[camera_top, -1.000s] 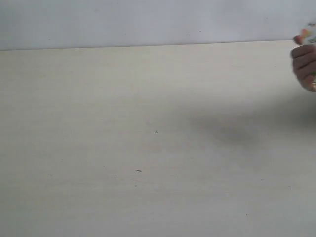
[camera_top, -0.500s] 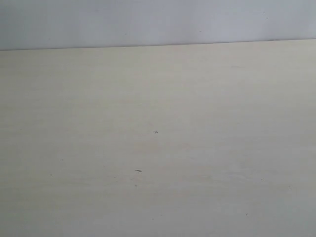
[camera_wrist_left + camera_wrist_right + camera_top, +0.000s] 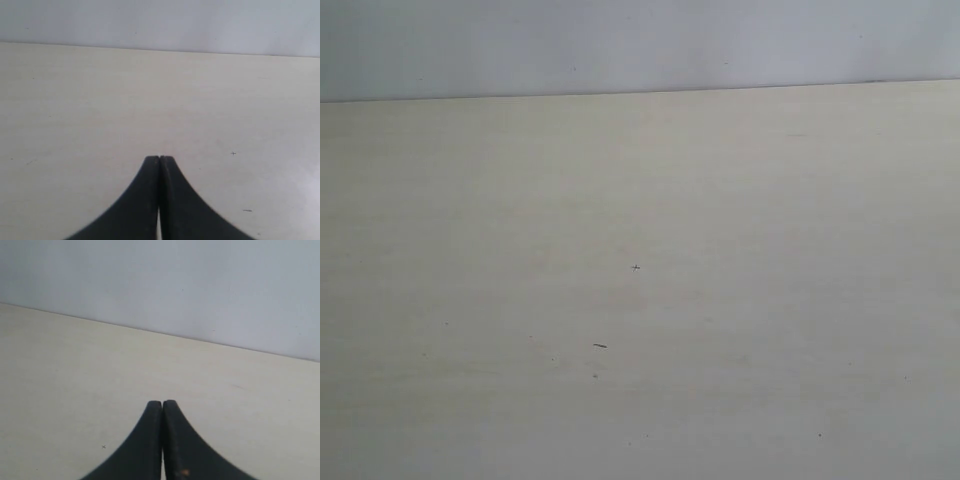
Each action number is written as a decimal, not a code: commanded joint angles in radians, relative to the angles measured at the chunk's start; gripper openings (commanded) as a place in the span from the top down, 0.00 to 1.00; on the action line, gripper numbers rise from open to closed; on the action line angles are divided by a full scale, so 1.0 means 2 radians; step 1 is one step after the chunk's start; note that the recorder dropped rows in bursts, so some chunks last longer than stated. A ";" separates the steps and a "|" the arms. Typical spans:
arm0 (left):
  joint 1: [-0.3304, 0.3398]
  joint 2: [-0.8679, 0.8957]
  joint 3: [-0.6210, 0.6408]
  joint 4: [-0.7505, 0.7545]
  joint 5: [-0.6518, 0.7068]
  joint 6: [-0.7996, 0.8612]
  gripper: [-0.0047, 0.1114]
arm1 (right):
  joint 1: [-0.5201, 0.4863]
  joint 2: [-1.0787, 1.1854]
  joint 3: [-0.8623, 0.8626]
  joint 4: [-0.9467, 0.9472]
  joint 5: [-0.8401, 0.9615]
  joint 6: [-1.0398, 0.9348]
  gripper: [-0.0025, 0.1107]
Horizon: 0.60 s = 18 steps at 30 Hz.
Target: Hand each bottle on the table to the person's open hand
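Note:
The pale cream table [image 3: 720,200] fills the exterior view with only a few tiny dark specks on it. No bottles show in any view, and the person's hand is out of view. Neither arm appears in the exterior view. My left gripper [image 3: 159,158] is shut with nothing between its black fingers, held above bare tabletop [image 3: 75,100]. My right gripper [image 3: 162,402] is likewise shut and empty over the table [image 3: 60,365].
A plain grey-white wall [image 3: 620,45] rises behind the table's far edge. A small cross mark [image 3: 636,267] and a short dark dash [image 3: 599,346] lie on the tabletop.
One second ago a hand holding a bottle showed at the right edge of the exterior view; it has left the frame, and its shadow on the table is gone.

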<state>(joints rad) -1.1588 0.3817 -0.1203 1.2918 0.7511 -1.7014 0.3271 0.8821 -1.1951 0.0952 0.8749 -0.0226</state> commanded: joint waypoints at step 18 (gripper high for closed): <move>0.001 -0.004 0.002 0.002 0.001 0.000 0.96 | -0.001 -0.134 0.105 -0.082 -0.061 -0.003 0.98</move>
<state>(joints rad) -1.1588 0.3817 -0.1203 1.2918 0.7511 -1.7014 0.3271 0.7024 -1.0430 -0.0108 0.7774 -0.0226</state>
